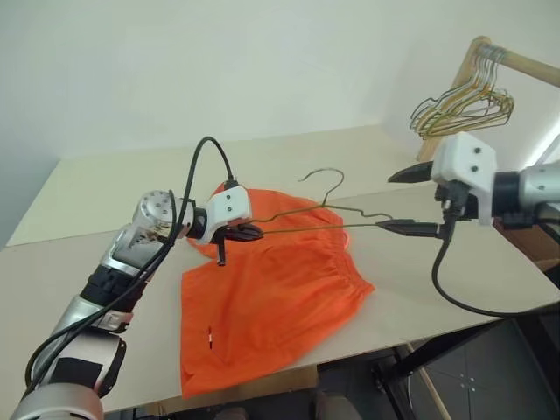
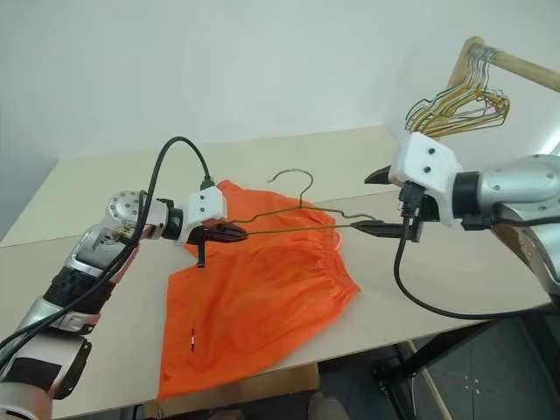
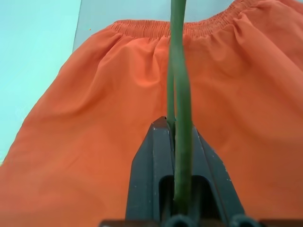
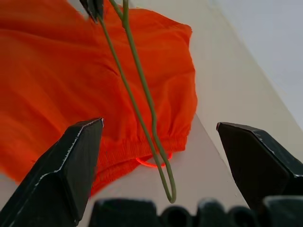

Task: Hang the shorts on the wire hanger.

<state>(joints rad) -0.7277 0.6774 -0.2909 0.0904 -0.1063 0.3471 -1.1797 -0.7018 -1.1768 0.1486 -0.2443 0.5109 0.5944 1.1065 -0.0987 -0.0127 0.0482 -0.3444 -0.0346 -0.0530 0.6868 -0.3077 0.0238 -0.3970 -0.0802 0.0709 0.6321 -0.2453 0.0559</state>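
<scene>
Shorts: you are looking at bright orange thin fabric shorts (image 1: pixel 271 297) with a gathered elastic waistband and a small white mark, lying flat on the counter, one leg reaching its near edge.
Hanger: the thin olive wire hanger (image 2: pixel 297 214) is hovering over the shorts, hook pointing up.
Left gripper (image 2: pixel 229 233): its jaws are pinching one end of the hanger.
Right gripper (image 1: pixel 411 201): its jaws are standing spread around the hanger's other end.
Counter: the pale beige counter (image 1: pixel 105 188) is sitting against a plain light wall.
Room: gold, green and grey wire hangers (image 1: pixel 464 105) are hanging bunched on a wooden rail.
</scene>
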